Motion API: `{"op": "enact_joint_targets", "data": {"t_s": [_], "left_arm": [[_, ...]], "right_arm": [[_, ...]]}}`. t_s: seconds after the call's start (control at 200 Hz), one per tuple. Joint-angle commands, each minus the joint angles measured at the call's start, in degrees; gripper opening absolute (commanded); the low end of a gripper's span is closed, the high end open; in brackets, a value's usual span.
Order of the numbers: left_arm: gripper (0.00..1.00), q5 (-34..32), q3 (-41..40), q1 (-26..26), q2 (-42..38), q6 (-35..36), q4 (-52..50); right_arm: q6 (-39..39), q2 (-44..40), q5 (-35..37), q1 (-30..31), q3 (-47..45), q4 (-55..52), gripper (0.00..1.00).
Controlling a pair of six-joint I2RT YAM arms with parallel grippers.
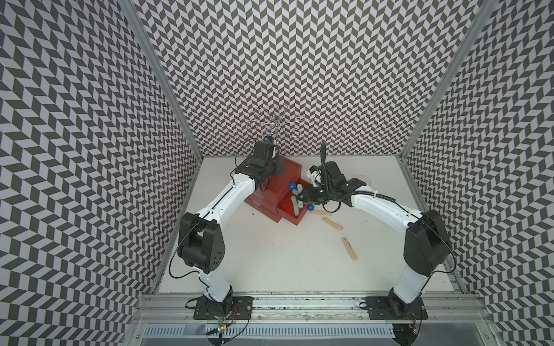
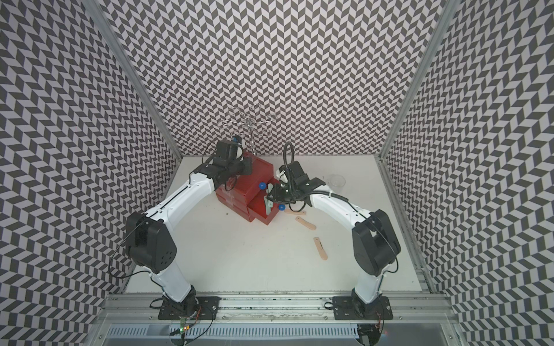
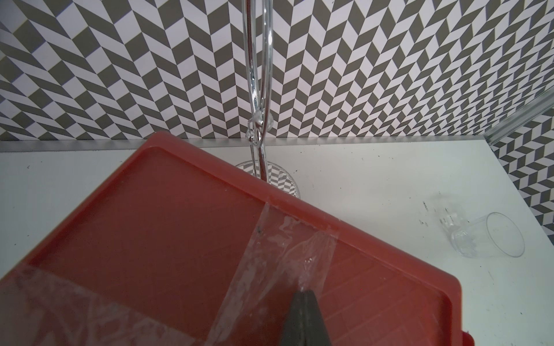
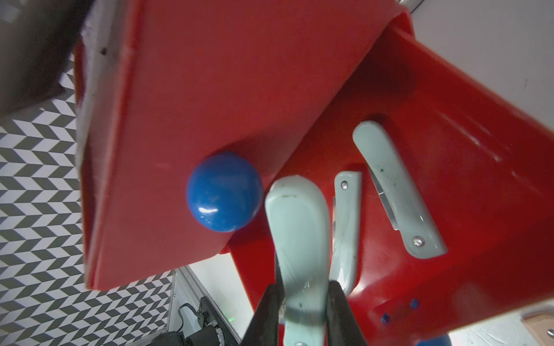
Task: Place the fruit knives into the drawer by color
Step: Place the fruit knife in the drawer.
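a white table [image 1: 284,269] sits inside black-and-white chevron walls [image 1: 299,75]. far on the table, just left of centre, stands the red drawer cabinet [image 1: 289,170], with clear tape [image 3: 284,239] across its top. the left gripper [image 3: 304,296] is over that top, its jaws pressed together with nothing between them and its tip at the tape. one open drawer [image 1: 295,223] juts toward the near right, beneath a closed drawer with a blue knob [image 4: 224,191].

the right gripper [image 4: 303,286] hangs over the open drawer, pinching a pale teal knife [image 4: 295,224] by one end; the knife's free end lies just beside the blue knob. two more pale knives [image 4: 395,191] lie flat on the drawer floor, side by side but apart. three peach knives [image 1: 332,223] lie on the table to the right of the open drawer: two near its front, the third [image 1: 349,248] nearer the robot.

a clear cup [image 3: 491,236] lies on its side at the far right. a chrome wire stand [image 1: 275,122] rises behind the cabinet.
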Motion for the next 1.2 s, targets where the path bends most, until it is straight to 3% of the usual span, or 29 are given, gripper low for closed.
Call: {"op": "enact_joint_targets", "data": {"t_s": [0.0, 0.461, 0.601, 0.841, 1.147, 1.192], "left_arm": [[0.00, -0.55, -3.95, 0.04, 5.59, 0.19, -15.05], [0.00, -0.64, -3.99, 0.00, 5.74, 0.14, -15.09], [0.00, -0.81, -3.95, -0.02, 5.69, 0.19, -15.18], [0.00, -0.90, -3.95, 0.01, 5.69, 0.09, -15.18], [0.00, -1.25, -3.95, -0.04, 5.34, 0.00, -15.18], [0.00, -1.30, -3.95, -0.04, 5.34, 0.00, -15.18]], "right_arm": [[0.41, 0.89, -0.18, 0.20, -1.00, 3.32, 0.19], [-0.41, 2.04, 0.00, 0.19, -0.90, 3.38, 0.38], [-0.92, 1.36, -0.37, 0.21, -0.38, 3.84, 0.39], [-2.74, -5.00, 2.73, -0.13, -0.50, 4.66, 0.28], [-2.96, -11.26, 4.52, -4.72, -4.91, 2.24, 0.00], [-3.05, -11.70, 4.40, -5.30, -6.24, 2.22, 0.00]]}}
